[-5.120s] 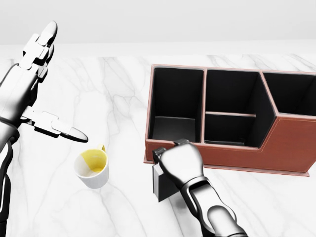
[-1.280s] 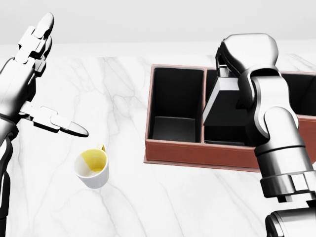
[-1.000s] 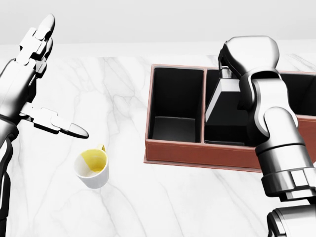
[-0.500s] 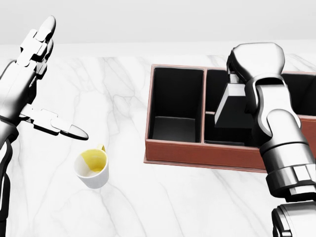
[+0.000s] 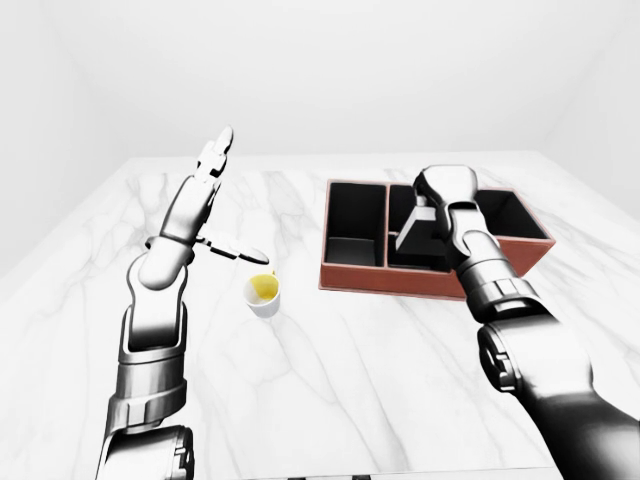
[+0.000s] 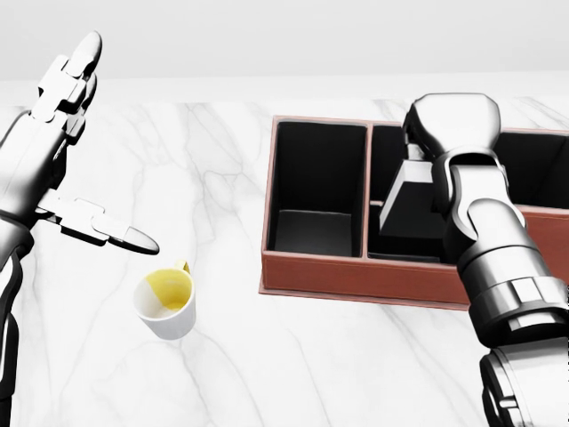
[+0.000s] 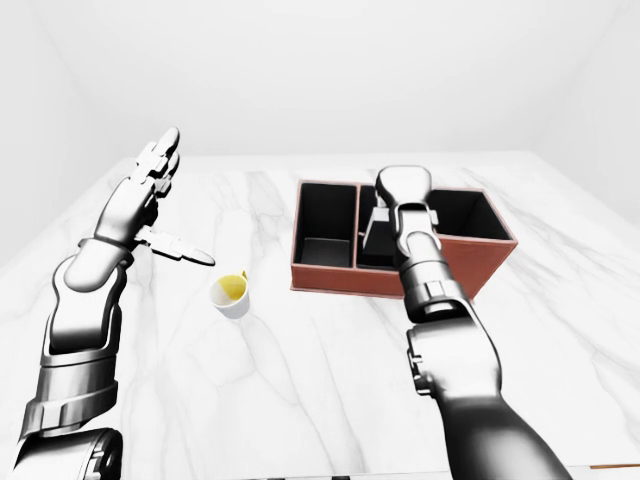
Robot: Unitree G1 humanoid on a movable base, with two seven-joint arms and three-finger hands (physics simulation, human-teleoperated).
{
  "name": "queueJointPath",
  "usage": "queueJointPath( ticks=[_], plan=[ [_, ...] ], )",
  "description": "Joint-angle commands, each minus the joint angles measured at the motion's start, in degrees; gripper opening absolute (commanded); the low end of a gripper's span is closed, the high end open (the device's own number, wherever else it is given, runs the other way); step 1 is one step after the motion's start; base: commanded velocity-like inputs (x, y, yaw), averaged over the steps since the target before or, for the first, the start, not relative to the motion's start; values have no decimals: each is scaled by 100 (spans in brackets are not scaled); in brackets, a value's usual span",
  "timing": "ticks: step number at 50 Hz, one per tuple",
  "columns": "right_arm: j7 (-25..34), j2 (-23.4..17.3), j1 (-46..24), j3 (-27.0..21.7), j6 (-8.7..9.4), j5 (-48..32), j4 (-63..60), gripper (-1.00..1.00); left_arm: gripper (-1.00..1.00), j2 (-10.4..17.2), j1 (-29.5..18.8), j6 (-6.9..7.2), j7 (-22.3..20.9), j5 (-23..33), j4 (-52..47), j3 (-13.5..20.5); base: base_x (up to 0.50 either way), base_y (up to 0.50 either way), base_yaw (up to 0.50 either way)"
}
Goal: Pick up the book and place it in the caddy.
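Note:
The brown caddy (image 6: 356, 283) with black compartments stands on the white marble table at the right of the head view. A dark book (image 6: 411, 206) with a grey edge stands tilted in the caddy's middle compartment, its lower part down between the dividers. My right gripper (image 6: 425, 158) is shut on the book's top end, above the caddy's far rim. My left gripper (image 6: 89, 151) is raised at the far left, fingers spread open and holding nothing, well away from the caddy.
A white cup (image 6: 166, 303) with a yellow inside sits on the table below my left hand, left of the caddy. The caddy's left compartment (image 6: 316, 191) holds nothing. The table's far edge runs along the top.
My right hand has carried the book from the table up over the caddy and lowered it into the middle compartment. The left arm has barely moved.

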Motion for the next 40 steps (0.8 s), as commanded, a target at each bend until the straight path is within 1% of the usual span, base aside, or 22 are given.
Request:
queueJointPath(
  ticks=[1,11,40],
  plan=[
    [-555,39,-308,110,0,86,646,-100,100,-2,11,0,-9,11,0,-2,0,0,0],
    [-815,126,-401,213,0,114,1001,-100,100,-6,-9,0,0,-13,-6,5,0,0,0],
    [-1247,111,-570,268,0,-120,1441,-100,100,-5,22,0,3,14,-41,-3,0,0,0]
  ],
)
